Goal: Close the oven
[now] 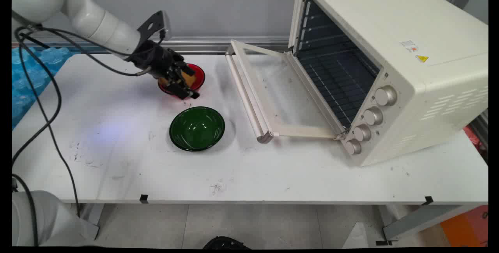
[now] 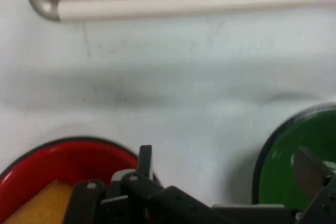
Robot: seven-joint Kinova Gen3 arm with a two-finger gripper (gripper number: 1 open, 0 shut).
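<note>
While hanging low over the red bowl (image 1: 198, 74), with the orange-yellow piece (image 2: 44, 203) lying inside it close by one finger (image 2: 145, 156), treat the gripper (image 1: 186, 89) as spread wide and gripping nothing: one finger just at the bowl's rim, the other off to the far side of the hand, out over the green bowl's edge. Cannot tell whether that near finger touches the rim or only stands above it, so move slowly and straight along the hand's own axis, never sideways; judged likely to skid or tip if nudged at the edge, being a light, shallow dish on a smooth top. Centre the hand over the piece rather than over the rim before any closing, with both fingers inside the bowl's wall. Mind the green bowl (image 1: 197, 128), empty and near on the hand's other-finger side, apart from the red one. Further ahead of the hand, note the oven door handle (image 2: 184, 3) lying low across the way, door folded down flat, with the cream oven (image 1: 390, 50) beyond it standing open. Watch the black cables trailing behind the wrist.
</note>
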